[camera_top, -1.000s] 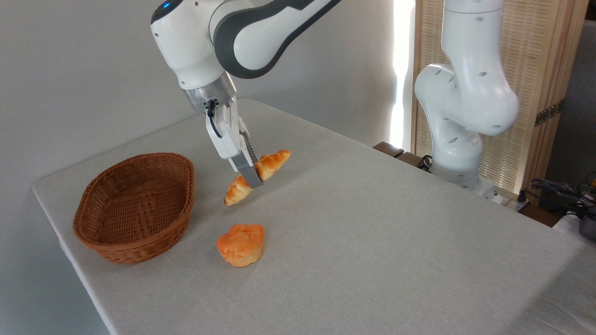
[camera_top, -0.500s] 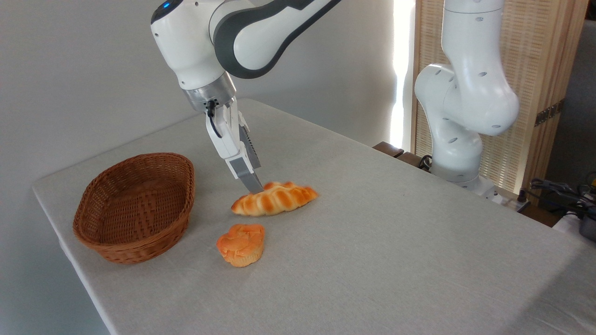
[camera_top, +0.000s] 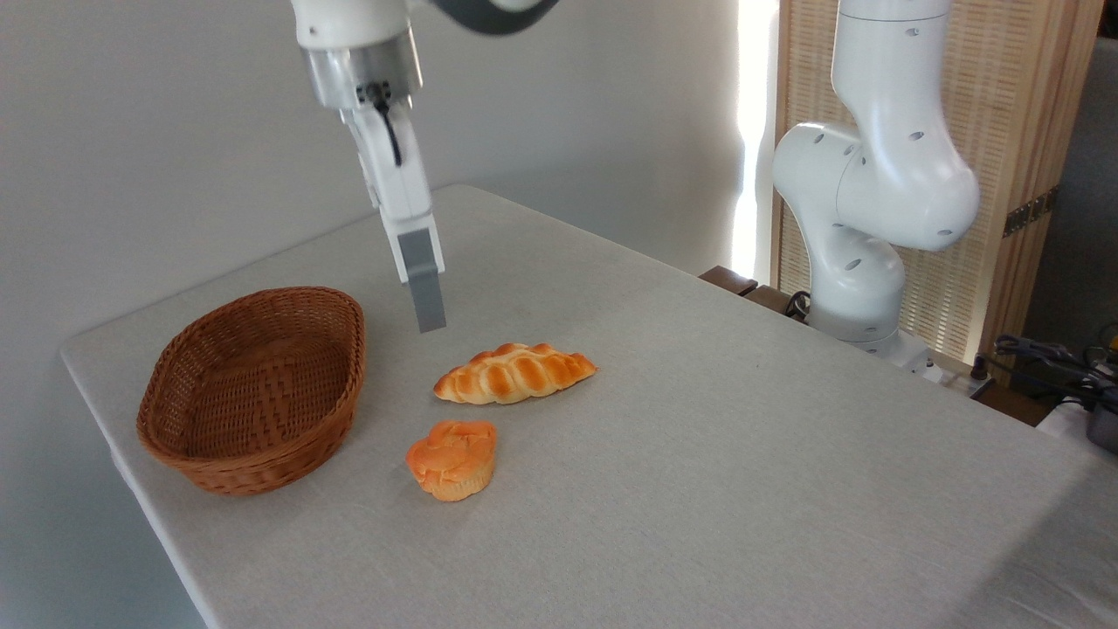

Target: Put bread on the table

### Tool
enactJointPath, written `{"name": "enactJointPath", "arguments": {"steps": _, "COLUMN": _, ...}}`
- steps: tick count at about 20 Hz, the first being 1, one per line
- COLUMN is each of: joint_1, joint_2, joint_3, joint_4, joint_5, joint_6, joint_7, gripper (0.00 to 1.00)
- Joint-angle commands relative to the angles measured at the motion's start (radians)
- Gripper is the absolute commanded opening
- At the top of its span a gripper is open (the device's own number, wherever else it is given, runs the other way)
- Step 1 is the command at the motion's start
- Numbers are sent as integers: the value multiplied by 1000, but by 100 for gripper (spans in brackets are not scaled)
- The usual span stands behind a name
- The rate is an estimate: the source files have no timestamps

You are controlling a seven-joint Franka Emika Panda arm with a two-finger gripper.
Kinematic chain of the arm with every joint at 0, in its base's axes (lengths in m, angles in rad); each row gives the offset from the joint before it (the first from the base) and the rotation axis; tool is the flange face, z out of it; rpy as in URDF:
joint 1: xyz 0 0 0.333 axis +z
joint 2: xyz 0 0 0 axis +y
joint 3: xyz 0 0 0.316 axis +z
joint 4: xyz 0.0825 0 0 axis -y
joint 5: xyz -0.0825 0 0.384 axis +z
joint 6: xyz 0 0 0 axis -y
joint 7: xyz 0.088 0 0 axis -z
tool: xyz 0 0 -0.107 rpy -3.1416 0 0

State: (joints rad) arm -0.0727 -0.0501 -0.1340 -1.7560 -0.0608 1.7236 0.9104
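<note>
- The bread [camera_top: 514,374] lies flat on the table [camera_top: 742,454], free of any grip.
- A bun [camera_top: 452,459] sits just in front of it; a basket [camera_top: 253,389] stands to the left.
- The pincer [camera_top: 428,321] hangs above, holding nothing; seen edge-on, I cannot tell its gap.
</note>
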Motion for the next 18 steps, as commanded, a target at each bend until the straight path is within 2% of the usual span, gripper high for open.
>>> {"name": "enactJointPath", "arguments": {"steps": 1, "joint_1": 16, "joint_2": 32, "joint_3": 68, "joint_4": 99, "joint_5": 13, "joint_6": -45, "joint_7": -114, "gripper": 100}}
{"name": "enactJointPath", "arguments": {"steps": 5, "joint_1": 14, "joint_2": 38, "joint_3": 139, "joint_4": 142, "joint_5": 10, "joint_6": -64, "joint_7": -148, "gripper": 100}}
{"name": "enactJointPath", "arguments": {"steps": 16, "joint_1": 16, "joint_2": 52, "joint_3": 139, "joint_4": 167, "joint_5": 13, "joint_6": -99, "joint_7": -154, "gripper": 100}}
{"name": "enactJointPath", "arguments": {"steps": 18, "joint_1": 16, "joint_2": 53, "joint_3": 139, "joint_4": 167, "joint_5": 13, "joint_6": -110, "joint_7": -189, "gripper": 100}}
